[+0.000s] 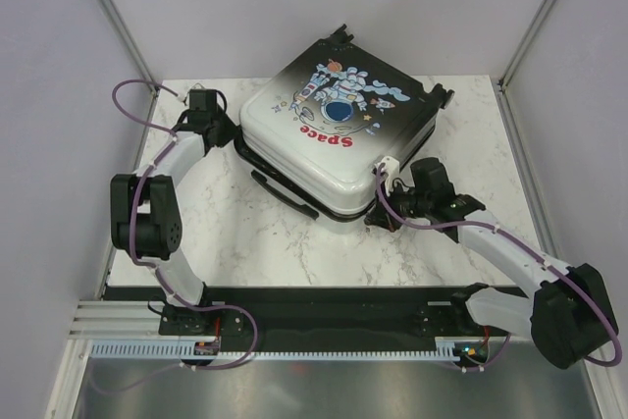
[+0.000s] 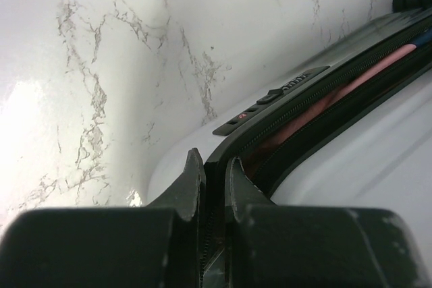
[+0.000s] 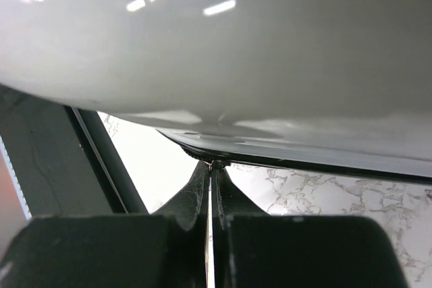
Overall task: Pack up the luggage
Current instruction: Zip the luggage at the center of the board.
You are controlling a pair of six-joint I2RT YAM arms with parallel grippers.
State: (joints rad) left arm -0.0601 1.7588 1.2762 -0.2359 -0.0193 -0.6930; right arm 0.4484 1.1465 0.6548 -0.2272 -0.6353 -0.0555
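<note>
On the marble tabletop (image 1: 245, 242), the luggage (image 1: 334, 134) lies flat, print side up, its shell halves slightly ajar. My left jaws are clenched on its black zipper rim at the left edge. My right jaws are clenched at the near-right seam, possibly pinching a zipper pull; the view there is too tight to confirm.

White marble-look table (image 1: 285, 252) with the luggage (image 1: 339, 159) lying flat on it, upper middle of the frame, turned at an angle. Astronaut print faces up, black handle points toward the lower left.
</note>
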